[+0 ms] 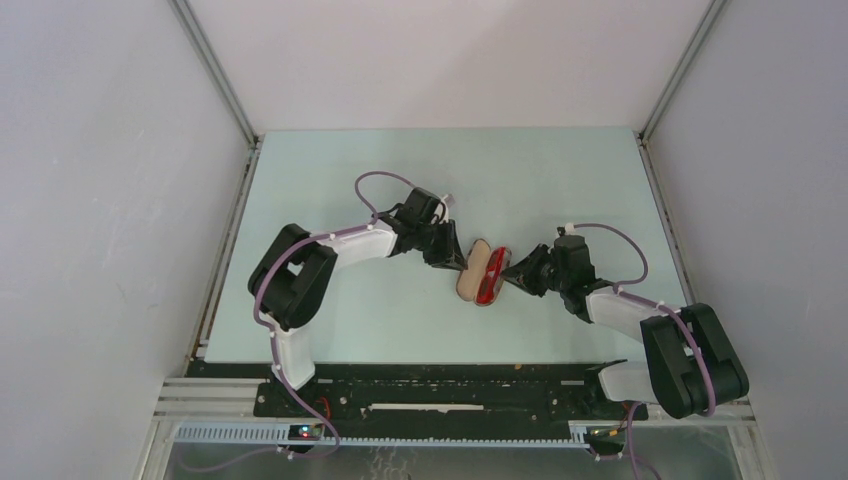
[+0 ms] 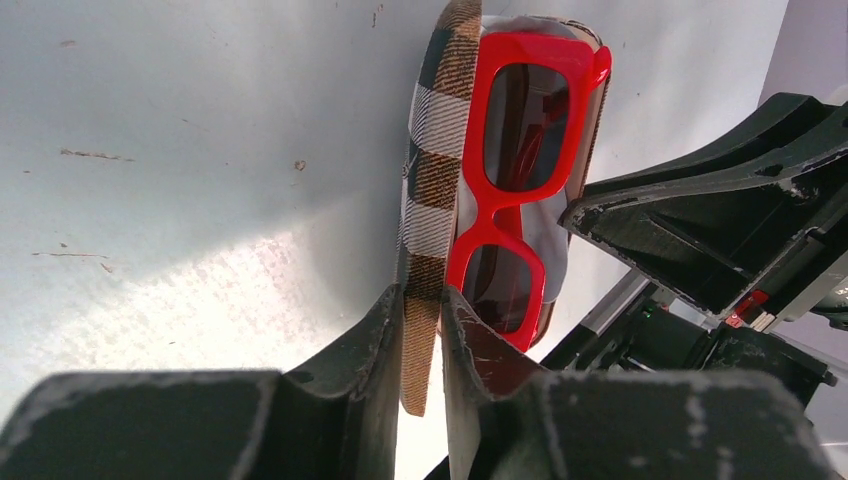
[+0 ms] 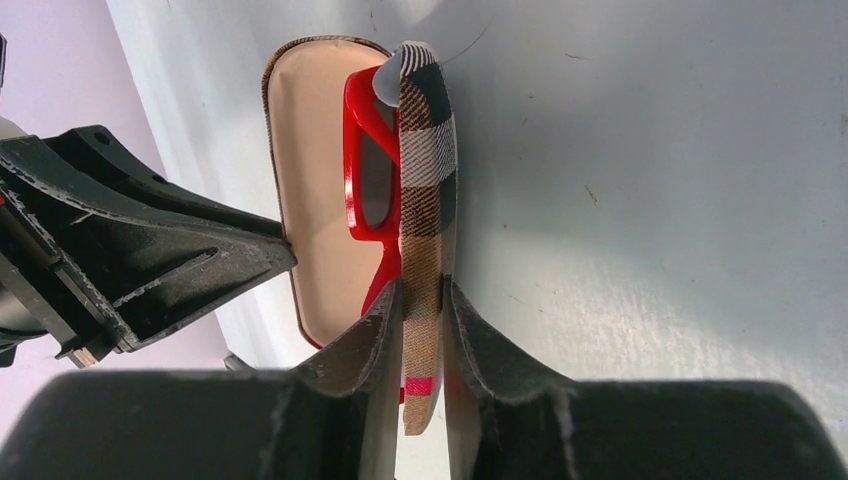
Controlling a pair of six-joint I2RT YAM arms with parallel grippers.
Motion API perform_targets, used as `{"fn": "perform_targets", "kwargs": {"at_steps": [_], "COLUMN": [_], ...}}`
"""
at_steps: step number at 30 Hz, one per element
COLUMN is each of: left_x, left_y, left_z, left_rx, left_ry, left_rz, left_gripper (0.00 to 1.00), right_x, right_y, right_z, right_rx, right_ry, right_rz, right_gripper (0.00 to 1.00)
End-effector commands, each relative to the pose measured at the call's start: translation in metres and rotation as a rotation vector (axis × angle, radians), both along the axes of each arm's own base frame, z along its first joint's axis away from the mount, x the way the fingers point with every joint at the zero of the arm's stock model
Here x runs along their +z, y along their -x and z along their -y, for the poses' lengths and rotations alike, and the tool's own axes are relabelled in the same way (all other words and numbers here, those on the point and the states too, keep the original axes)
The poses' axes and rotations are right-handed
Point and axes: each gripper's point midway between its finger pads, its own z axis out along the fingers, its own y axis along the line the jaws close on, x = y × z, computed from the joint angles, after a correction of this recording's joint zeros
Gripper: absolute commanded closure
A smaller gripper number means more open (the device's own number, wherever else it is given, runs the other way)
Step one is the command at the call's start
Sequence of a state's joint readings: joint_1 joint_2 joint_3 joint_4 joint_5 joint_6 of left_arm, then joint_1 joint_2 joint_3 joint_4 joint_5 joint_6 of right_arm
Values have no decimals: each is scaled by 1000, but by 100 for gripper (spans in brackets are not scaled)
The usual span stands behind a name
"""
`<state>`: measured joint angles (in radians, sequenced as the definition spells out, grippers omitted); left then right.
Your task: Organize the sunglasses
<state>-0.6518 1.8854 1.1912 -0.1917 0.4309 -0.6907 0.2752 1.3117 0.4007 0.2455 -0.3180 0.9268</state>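
Observation:
The red-framed sunglasses with dark lenses lie inside the open brown plaid case at mid-table. In the left wrist view the sunglasses rest on a pale cloth in the case, and my left gripper is shut on the case's plaid edge. From the right wrist view, my right gripper is shut on the opposite plaid wall, with the sunglasses and the tan lid lining just beyond it. The two grippers face each other across the case.
The pale green table is enclosed by white walls, with metal rails along its left and right edges. A black base rail runs along the near edge. The other arm's black gripper body sits close in each wrist view.

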Motion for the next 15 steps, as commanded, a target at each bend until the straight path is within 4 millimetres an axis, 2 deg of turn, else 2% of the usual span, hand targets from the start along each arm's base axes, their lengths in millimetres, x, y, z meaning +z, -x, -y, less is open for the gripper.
{"fn": "perform_targets", "kwargs": {"at_steps": [1,15], "left_x": [-1,8], "left_y": [3,18], "left_z": [3,29], "left_rx": [-17,-86], "left_ry": [32,69], "left_rz": [-7,-10], "left_gripper": [77,80], "right_x": [5,8], "right_y": [-3,-5], "right_z": [-4,-9], "right_rx": [4,7], "right_ry": [-32,-30], "right_rz": [18,24], "right_gripper": [76,79]}}
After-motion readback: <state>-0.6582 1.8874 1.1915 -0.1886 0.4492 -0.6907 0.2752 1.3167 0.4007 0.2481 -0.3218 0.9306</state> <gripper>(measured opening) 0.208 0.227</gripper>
